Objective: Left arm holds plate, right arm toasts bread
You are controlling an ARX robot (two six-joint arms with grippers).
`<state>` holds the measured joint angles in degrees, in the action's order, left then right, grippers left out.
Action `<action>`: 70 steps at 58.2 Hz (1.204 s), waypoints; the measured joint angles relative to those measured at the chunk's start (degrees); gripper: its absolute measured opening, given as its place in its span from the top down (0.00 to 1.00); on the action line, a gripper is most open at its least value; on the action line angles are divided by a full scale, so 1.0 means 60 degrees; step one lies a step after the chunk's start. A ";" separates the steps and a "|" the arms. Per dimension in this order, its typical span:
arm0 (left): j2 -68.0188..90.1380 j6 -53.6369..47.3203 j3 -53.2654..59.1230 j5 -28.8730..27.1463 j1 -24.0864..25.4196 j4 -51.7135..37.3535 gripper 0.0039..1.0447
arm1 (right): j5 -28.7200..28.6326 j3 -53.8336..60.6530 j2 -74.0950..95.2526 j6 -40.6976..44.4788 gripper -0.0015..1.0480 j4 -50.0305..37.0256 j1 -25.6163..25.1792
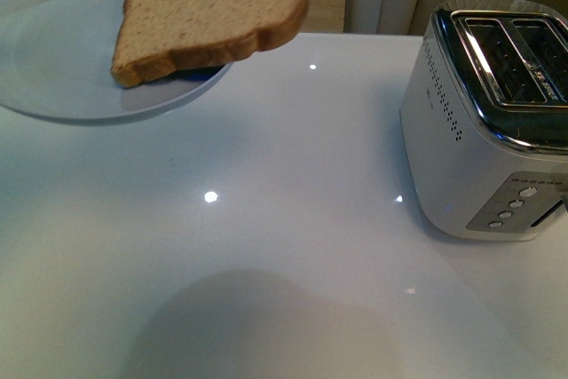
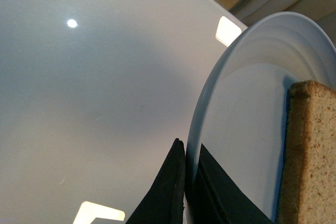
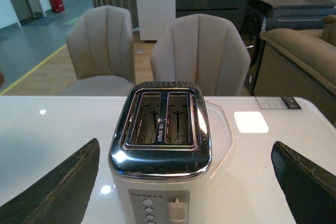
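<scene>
Light brown wholemeal bread slice [image 1: 213, 11] lies on round pale blue-white plate [image 1: 53, 68], overhanging its rim. Left gripper [image 2: 190, 146] pinches plate rim. Right gripper [image 3: 184, 148] spread wide, empty; white chrome-topped toaster [image 3: 160, 129] just ahead of it.

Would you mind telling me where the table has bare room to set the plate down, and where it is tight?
The widest bare patch of table runs across the middle and near edge, bordered by the held plate with its bread at far left and the toaster at right. The right side is crowded by the toaster.
</scene>
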<state>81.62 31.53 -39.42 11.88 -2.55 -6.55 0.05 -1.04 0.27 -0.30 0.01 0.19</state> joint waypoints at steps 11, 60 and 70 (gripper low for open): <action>-0.0401 0.0550 -0.0393 -0.0382 -0.1169 0.0579 0.98 | 0.0000 0.0000 0.0000 0.0000 0.08 0.0000 0.0000; -0.0506 0.1519 -0.1053 -0.0998 -0.2983 0.0987 0.98 | -0.0131 -0.1810 0.3566 -0.3574 0.08 0.2929 0.0080; -0.0517 0.1519 -0.1071 -0.0951 -0.2983 0.1078 0.98 | -0.0612 -0.2874 0.6164 -0.5322 0.08 0.0397 0.0849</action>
<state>78.52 40.64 -45.84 6.17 -20.45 -0.08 -3.62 -18.28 37.26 -32.23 2.39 5.28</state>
